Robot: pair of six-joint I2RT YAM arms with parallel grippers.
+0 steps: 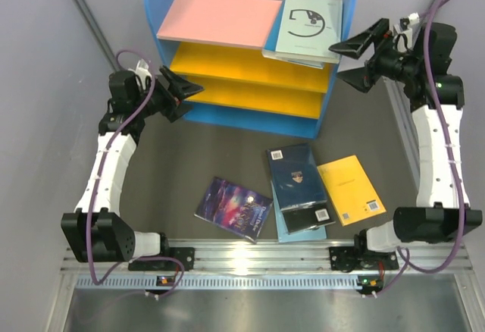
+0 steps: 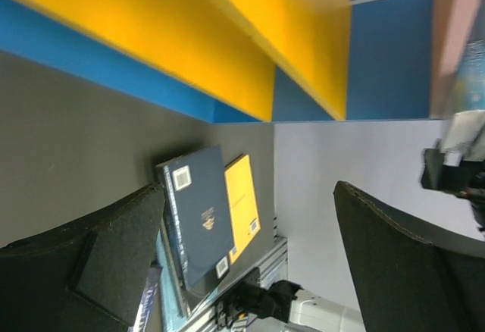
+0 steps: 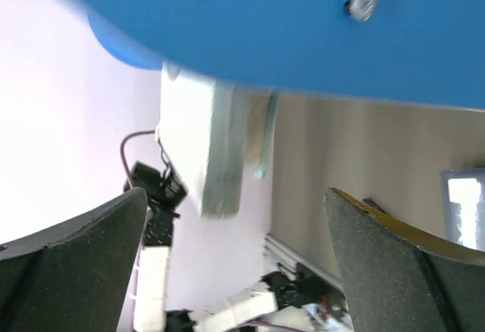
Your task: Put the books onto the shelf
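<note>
The shelf [image 1: 220,20] stands at the back, with blue sides, a pink top board and yellow boards. A light blue book with a black swirl [image 1: 307,27] lies on its top at the right, over another thin book. My right gripper [image 1: 337,63] is open and empty just right of that stack, beside the blue side panel [image 3: 288,29]. My left gripper [image 1: 193,101] is open and empty at the shelf's lower left front. On the table lie a purple galaxy book [image 1: 233,208], a dark navy book [image 1: 298,176] over a light blue one [image 1: 288,231], and a yellow-orange book [image 1: 350,189].
Grey walls close in on both sides of the table. An aluminium rail [image 1: 250,255] runs along the near edge between the arm bases. In the left wrist view the navy book [image 2: 198,218] and yellow book [image 2: 242,214] lie past the shelf's yellow boards [image 2: 250,29].
</note>
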